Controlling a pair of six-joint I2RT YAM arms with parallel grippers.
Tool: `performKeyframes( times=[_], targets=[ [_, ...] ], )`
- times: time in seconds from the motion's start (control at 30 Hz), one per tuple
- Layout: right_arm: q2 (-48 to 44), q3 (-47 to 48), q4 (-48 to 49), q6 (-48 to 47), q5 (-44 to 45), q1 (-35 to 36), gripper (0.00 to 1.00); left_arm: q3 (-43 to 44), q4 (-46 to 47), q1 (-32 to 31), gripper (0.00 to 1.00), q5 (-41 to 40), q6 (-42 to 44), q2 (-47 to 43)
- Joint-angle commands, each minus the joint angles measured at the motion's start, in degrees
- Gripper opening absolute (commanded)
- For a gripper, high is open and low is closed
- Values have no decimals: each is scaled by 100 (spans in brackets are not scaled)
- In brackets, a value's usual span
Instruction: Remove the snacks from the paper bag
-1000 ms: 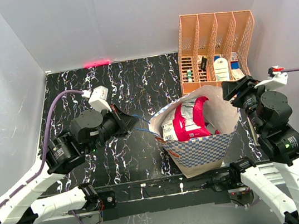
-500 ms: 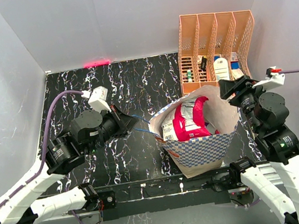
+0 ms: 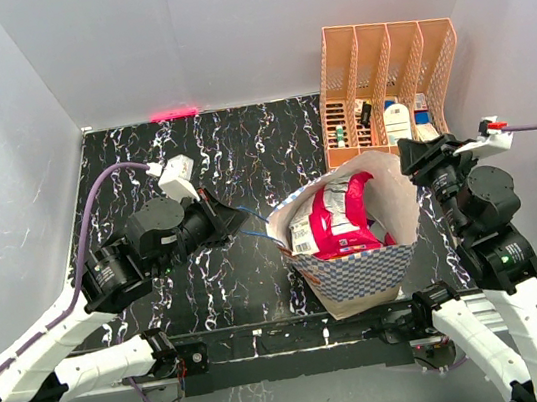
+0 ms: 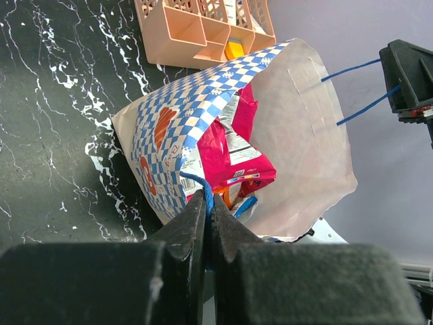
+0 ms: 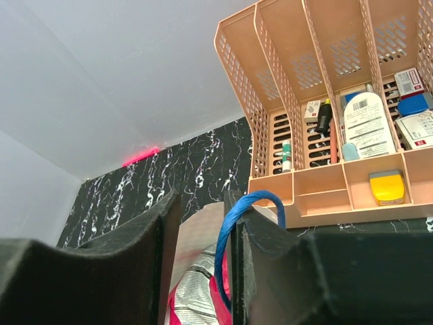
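Note:
The blue-and-white checkered paper bag (image 3: 359, 266) stands open near the table's front, right of centre. Inside it a magenta-and-silver snack packet (image 3: 336, 213) lies on top, with orange and blue packets (image 4: 230, 196) showing under it. My left gripper (image 3: 238, 222) is at the bag's left side, shut on the thin blue cord handle (image 4: 196, 181). At the bag's right rim, my right gripper (image 5: 201, 203) has its jaws apart. The other blue cord handle (image 5: 226, 237) loops over its right finger (image 5: 257, 237) and runs down the gap.
A peach-orange slotted organizer (image 3: 389, 92) holding small items stands just behind the bag at the back right. Grey walls close in the black marbled table (image 3: 192, 162) on three sides.
The right gripper's jaws have narrowed around the cord handle, and the bag's right rim has drawn in slightly. The left arm has not moved.

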Motion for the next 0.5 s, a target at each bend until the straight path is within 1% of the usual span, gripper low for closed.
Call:
performKeyframes(
  times=[0.0, 0.23, 0.33, 0.47],
  targets=[
    [21, 101, 707, -237, -23, 14, 31, 156, 295, 21, 0, -122, 11, -134],
    [189, 437, 891, -512, -30, 19, 15, 232, 353, 21, 0, -101, 59, 27],
    [268, 625, 980, -682, -22, 17, 10, 280, 410, 23, 0, -101, 96, 113],
    [414, 895, 1065, -948, -17, 12, 7, 393, 502, 21, 0, -103, 170, 270]
  ],
)
